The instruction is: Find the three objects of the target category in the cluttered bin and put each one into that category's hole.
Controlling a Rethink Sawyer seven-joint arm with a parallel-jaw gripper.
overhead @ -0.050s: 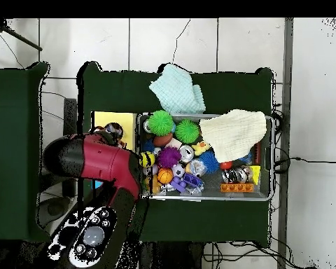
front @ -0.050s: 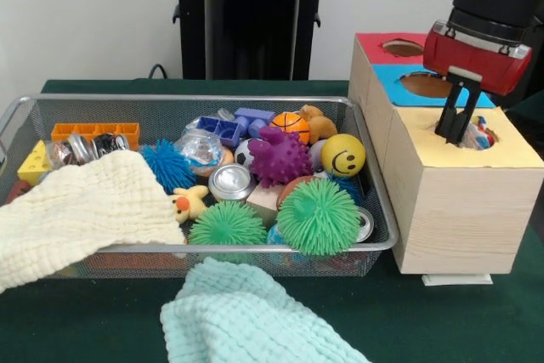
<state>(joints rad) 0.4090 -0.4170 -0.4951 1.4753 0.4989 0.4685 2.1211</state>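
My gripper (front @ -0.050s: 453,136) hangs over the yellow hole (front @ -0.050s: 486,138) at the near end of the wooden box (front @ -0.050s: 450,210). Its two black fingers (front @ -0.050s: 447,112) point down, closed with nothing between them. A small multicoloured object (front @ -0.050s: 481,134) lies in that hole just beside the fingertips. The box also has a blue hole (front @ -0.050s: 425,84) and a red hole (front @ -0.050s: 401,47). In the overhead view the red arm (overhead @ -0.050s: 94,157) covers most of the box; only its yellow panel (overhead @ -0.050s: 122,120) shows. The mesh bin (front @ -0.050s: 255,101) holds many toys.
In the bin lie two green spiky balls (front @ -0.050s: 319,216), a purple spiky ball (front @ -0.050s: 279,157), a yellow smiley ball (front @ -0.050s: 342,155), a small basketball (front @ -0.050s: 291,124), cans (front @ -0.050s: 231,181), blue bricks (front @ -0.050s: 229,129). A cream cloth (front @ -0.050s: 76,214) drapes its left side; a mint cloth (front @ -0.050s: 246,316) lies in front.
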